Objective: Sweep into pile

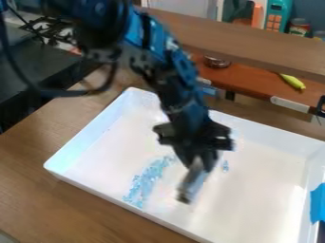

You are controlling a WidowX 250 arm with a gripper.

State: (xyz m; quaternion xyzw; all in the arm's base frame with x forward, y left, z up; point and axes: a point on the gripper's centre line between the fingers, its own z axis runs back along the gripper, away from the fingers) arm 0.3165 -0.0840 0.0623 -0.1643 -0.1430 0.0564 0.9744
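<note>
Gathering seems only part done: the end effector [198, 159], clamped on a grey metal bar [194, 181], is over the white tray [86, 141], between a streak of blue bits [145, 182] and a small stray cluster [225, 166]; next, sweep the strays toward the streak

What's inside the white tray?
Small blue bits lie in the white tray: a streak and a smaller patch, either side of the gripper and its greyish tool. Whatever those two cover can't be seen.
</note>
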